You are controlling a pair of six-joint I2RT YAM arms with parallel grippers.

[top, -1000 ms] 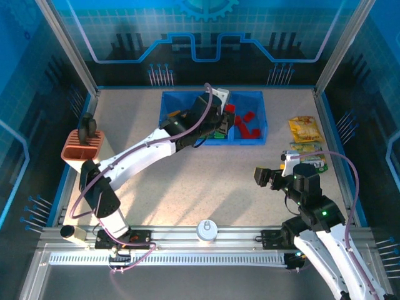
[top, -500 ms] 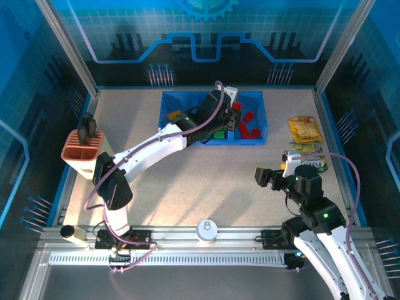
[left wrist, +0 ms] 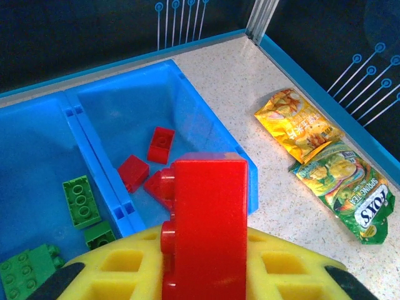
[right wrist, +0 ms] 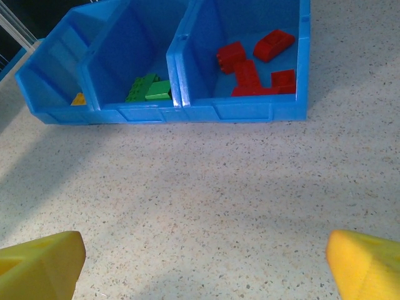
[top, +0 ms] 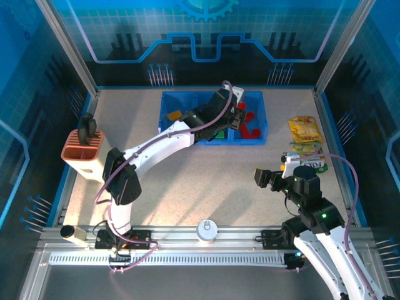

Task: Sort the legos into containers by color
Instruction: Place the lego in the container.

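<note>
The left gripper [top: 238,116] holds a red lego [left wrist: 209,212] tight, with the box of red legos [left wrist: 119,106] below it, and the right gripper [right wrist: 203,262] is wide open.

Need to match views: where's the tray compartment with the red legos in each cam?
Top external: the red compartment is the tray's right end, upper centre, partly under the left gripper.
Left wrist: upper centre, behind the held red lego.
Right wrist: top right.
Shared landmark: the green legos in the neighbouring middle compartment.
</note>
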